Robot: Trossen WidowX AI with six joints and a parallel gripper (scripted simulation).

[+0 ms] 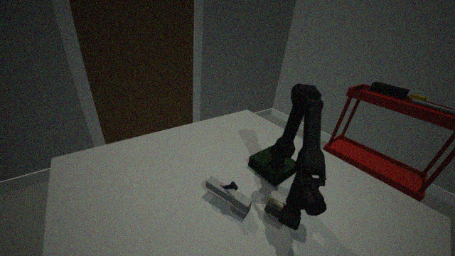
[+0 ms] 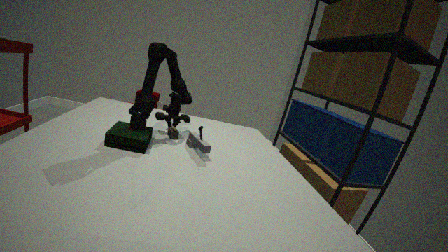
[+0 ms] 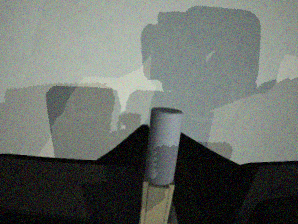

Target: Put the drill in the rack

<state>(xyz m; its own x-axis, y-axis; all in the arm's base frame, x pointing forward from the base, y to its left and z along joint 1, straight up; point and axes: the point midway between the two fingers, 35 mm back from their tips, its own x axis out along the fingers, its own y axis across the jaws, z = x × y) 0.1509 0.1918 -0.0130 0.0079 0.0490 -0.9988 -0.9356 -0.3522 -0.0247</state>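
My gripper point(image 1: 285, 212) point(image 2: 173, 125) point(image 3: 155, 132) points down at the white table point(image 1: 142, 199) point(image 2: 210, 203), just right of the arm's base. It is shut on the drill point(image 1: 276, 203) point(image 2: 173, 133) point(image 3: 164, 135), a short grey cylinder with a tan lower part, whose end sticks out past the fingers close to the table. A long grey block point(image 1: 235, 201) point(image 2: 196, 143) lies a little to one side of it. A small dark piece point(image 1: 230, 185) point(image 2: 201, 132), which looks like the key, stands on that block. I cannot tell whether the drill touches the table.
The arm's green base point(image 1: 271, 168) point(image 2: 127, 139) stands right behind the gripper. A red cart point(image 1: 391, 168) point(image 2: 14, 119) stands off the table beyond the base. A tall black shelf point(image 2: 371, 112) with boxes stands past the table's right side.
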